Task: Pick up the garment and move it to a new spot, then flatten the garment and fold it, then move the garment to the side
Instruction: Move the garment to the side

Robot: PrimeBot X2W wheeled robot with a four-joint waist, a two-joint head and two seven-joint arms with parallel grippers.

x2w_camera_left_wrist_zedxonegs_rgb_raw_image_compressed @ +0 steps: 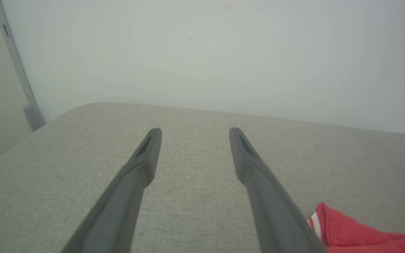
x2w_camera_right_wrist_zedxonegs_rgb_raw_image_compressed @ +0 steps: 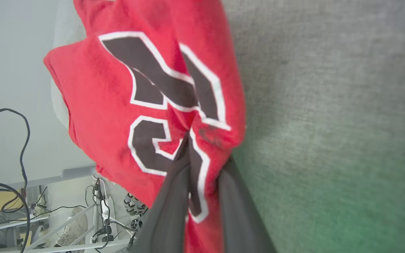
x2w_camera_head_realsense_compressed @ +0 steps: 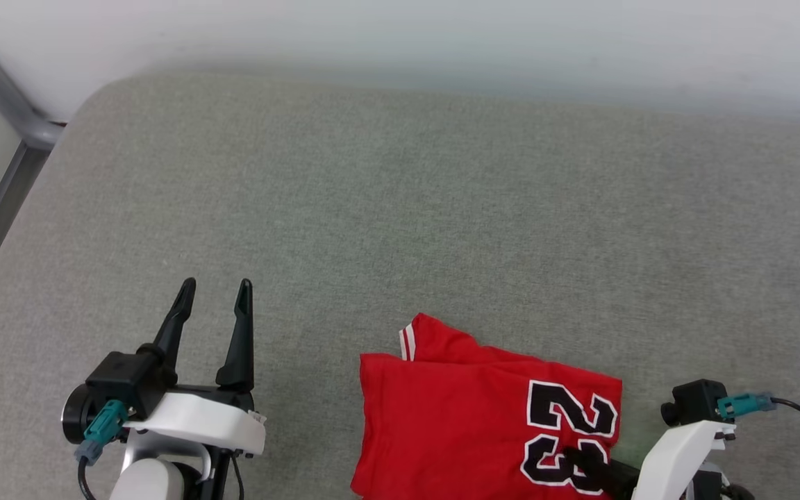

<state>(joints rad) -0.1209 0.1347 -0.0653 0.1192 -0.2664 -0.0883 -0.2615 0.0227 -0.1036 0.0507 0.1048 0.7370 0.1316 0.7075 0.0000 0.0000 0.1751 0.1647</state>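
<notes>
Cushion first: one broad grey padded surface [x2w_camera_head_realsense_compressed: 400, 208] runs up to a pale wall [x2w_camera_head_realsense_compressed: 442, 35]. At its near edge, toward the robot's right, lies the garment [x2w_camera_head_realsense_compressed: 455, 417]. That's one red jersey, squared into a compact block, "23" print up, with one white striped sleeve end [x2w_camera_head_realsense_compressed: 408, 342] peeking out on the far side. Flattening and folding look done, so by my read only the shift to the side is left. Two grippers. The right gripper [x2w_camera_right_wrist_zedxonegs_rgb_raw_image_compressed: 207, 151] has its jaws pinched onto the cloth at the print. The left gripper [x2w_camera_head_realsense_compressed: 217, 283] hovers well apart over bare cushion, jaws spread, nothing between them.
</notes>
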